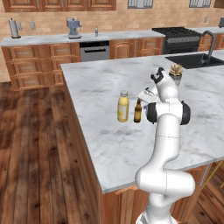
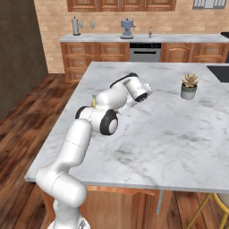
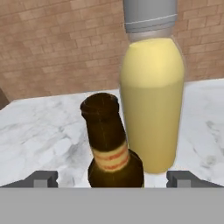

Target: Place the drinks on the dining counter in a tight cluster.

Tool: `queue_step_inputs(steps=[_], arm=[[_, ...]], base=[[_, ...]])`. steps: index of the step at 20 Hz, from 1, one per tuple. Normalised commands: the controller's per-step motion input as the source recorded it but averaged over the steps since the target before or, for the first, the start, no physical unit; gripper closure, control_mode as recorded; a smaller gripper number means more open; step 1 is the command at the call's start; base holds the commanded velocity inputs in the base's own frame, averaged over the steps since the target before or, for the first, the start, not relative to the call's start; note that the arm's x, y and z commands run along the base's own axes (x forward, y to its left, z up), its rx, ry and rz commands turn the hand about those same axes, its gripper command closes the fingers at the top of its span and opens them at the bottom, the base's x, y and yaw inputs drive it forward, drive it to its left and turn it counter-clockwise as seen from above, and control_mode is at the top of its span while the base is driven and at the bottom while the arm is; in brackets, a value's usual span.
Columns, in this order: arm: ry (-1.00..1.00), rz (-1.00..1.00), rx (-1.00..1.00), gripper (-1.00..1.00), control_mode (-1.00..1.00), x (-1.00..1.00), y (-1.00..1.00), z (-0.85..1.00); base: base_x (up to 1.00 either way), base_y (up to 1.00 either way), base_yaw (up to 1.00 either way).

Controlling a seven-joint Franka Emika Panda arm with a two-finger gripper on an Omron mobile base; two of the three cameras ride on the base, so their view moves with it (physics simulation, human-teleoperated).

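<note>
On marble counter point(image 1: 105, 144), end effector point(image 3: 112, 179) wide open, seemingly straddling brown bottle point(image 3: 111, 144).

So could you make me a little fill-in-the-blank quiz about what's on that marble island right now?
1. The yellow bottle stands right beside a dark ____ bottle.
2. Both bottles stand ____ on the island, not tipped over.
3. The claw has its jaws ____ on either side of the brown bottle.
4. Near the sink sits a small potted ____.

Missing words: brown; upright; open; plant
</note>
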Motion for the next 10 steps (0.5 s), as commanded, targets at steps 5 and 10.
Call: queue_step_inputs(steps=[5, 10], arm=[[0.00, -0.08, 0.00, -1.00, -1.00, 0.09, -0.21, 0.29], [0.00, -0.07, 0.00, -1.00, -1.00, -0.03, -0.27, 0.08]], base=[[0.00, 0.00, 0.00], [0.00, 0.00, 0.00]])
